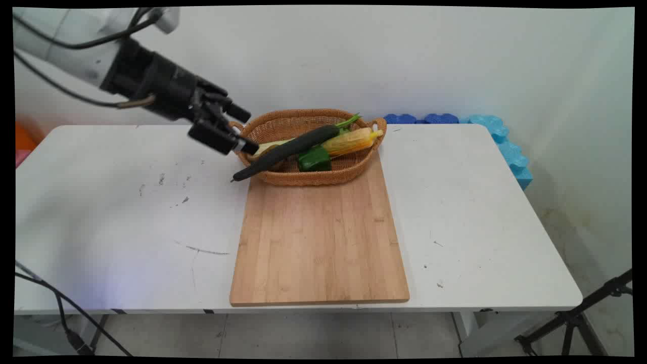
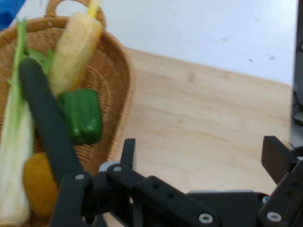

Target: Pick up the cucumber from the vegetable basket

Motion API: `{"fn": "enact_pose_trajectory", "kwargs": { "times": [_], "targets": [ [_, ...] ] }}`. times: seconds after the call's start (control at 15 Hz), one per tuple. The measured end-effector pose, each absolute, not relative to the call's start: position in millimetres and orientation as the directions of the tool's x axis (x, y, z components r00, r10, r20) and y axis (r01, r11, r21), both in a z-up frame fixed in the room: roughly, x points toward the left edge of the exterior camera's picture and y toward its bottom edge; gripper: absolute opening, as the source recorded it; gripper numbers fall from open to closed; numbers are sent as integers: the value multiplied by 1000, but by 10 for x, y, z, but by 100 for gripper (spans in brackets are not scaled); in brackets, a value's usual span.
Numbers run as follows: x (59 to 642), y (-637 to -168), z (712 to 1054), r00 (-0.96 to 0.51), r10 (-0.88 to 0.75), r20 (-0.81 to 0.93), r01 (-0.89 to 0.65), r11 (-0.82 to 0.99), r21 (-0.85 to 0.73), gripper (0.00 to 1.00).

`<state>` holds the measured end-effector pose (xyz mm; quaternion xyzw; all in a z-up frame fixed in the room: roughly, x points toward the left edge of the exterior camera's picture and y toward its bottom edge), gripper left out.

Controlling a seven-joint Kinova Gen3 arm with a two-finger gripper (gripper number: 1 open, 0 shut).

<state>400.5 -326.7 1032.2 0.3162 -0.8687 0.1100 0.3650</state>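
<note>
The black two-finger gripper (image 1: 230,129) was seen well spread, its fingers (image 2: 277,158) set wide apart in the hand view, and nothing was held between them. It was hung well above the table at the left rim of a wicker basket (image 1: 354,172), beside the low end of a long dark cucumber (image 1: 288,150); whether the cucumber was touched could not be told. In the hand view the cucumber (image 2: 47,123) was seen to run down close to the gripper's left linkage.

Nearest the camera, a bare wooden cutting board (image 1: 321,237) was laid on the white table (image 1: 126,227), its far edge slid under or against the basket. Dark scuff marks were scattered over the table to the left of the board.

In the basket, the cucumber was laid slantwise with its lower tip stuck out past the rim over the table. A green bell pepper (image 1: 313,159) was placed just beside it, and a yellow ear of corn (image 1: 351,141) was rested behind the pepper, pointed toward the right handle. In the hand view a pale green stalk vegetable (image 2: 14,156) and a small orange-brown item (image 2: 40,184) were also shown in the basket.

Beyond the table, blue foam pieces (image 1: 500,139) were stacked against the white wall (image 1: 404,55), and a black tripod leg (image 1: 581,313) was visible at the lower right.
</note>
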Motion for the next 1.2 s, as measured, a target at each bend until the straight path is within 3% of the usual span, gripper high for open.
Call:
{"fn": "enact_pose_trajectory", "kwargs": {
  "times": [0.73, 1.2],
  "targets": [
    [3723, -4113, 10302, -481, -545, 686, -750, 662, 0, 100],
    [3553, -4592, 10009, -425, -632, 649, -826, 563, 7, 100]
  ]
}}
